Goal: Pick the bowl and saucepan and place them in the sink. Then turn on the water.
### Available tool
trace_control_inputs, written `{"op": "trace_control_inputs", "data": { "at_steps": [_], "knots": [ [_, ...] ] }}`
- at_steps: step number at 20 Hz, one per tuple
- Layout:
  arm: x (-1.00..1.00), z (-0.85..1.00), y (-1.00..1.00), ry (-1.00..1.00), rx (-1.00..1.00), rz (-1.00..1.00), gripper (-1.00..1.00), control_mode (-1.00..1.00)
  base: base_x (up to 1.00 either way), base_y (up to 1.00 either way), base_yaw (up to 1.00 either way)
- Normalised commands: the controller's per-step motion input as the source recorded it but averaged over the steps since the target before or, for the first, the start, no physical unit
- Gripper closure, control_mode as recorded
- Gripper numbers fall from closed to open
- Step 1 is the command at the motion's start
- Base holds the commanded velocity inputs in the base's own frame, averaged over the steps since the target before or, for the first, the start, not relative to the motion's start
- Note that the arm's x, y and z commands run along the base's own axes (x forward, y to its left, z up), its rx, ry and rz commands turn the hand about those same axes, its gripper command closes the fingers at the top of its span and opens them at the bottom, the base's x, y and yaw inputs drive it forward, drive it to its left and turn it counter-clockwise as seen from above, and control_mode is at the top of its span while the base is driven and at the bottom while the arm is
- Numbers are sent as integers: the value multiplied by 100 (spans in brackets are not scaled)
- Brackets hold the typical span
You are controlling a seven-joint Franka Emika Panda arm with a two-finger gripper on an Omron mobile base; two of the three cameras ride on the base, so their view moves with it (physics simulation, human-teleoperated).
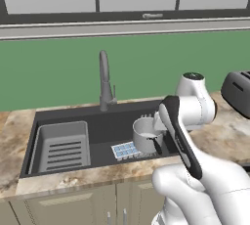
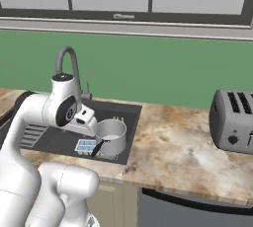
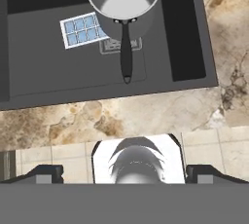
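Saucepan (image 3: pixel 123 5) sits inside the sink (image 3: pixel 48 79), upright on the basin floor at the right end, and that is the landmark for everything else. Its short dark handle runs straight from the pan wall toward the sink's front rim, so the long axis points at the counter edge and roughly at the hand. In the hand view, the gripper (image 3: pixel 124 173) hangs above the front counter strip, with the pan lying ahead of the fingertips (image 3: pixel 46 172), well apart and not touched. Jaws stand spread wide, nothing between them.

Beside the saucepan, on the basin floor, lies a small blue-and-white gridded tray (image 3: pixel 82 29), touching or just tucked under the pan's side; I cannot tell which. Further from the pan, at the sink's other end, sits the lighter ribbed insert (image 1: pixel 62 146). Behind the pan, on the back rim, rises the tall faucet (image 1: pixel 104 79), and no stream runs from it.

Count now: one saucepan, one sink, one faucet, one gridded tray, one ribbed insert, one toaster (image 2: pixel 233 121) on the counter well to the right of the pan. One arm, so no question of which is nearer.

My read: the pan part looks done, the hand is free, and the water is not yet on.
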Motion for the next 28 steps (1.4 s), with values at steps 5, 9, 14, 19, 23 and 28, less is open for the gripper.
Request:
{"op": "trace_control_inputs", "data": {
  "at_steps": [5,9,14,19,23,28],
  "knots": [
    [-21,14,0,0,0,5,-100,-100,0,0,0],
    [-14,6,0,0,0,8,-100,-100,0,0,0],
    [-2,0,0,0,0,4,-100,100,-5,0,2],
    [0,0,0,0,0,0,-100,100,-54,-13,0],
    [0,0,0,0,0,0,-100,100,-80,-38,-7],
    [0,0,0,0,0,0,-100,100,-74,-48,-32]
  ]
}}
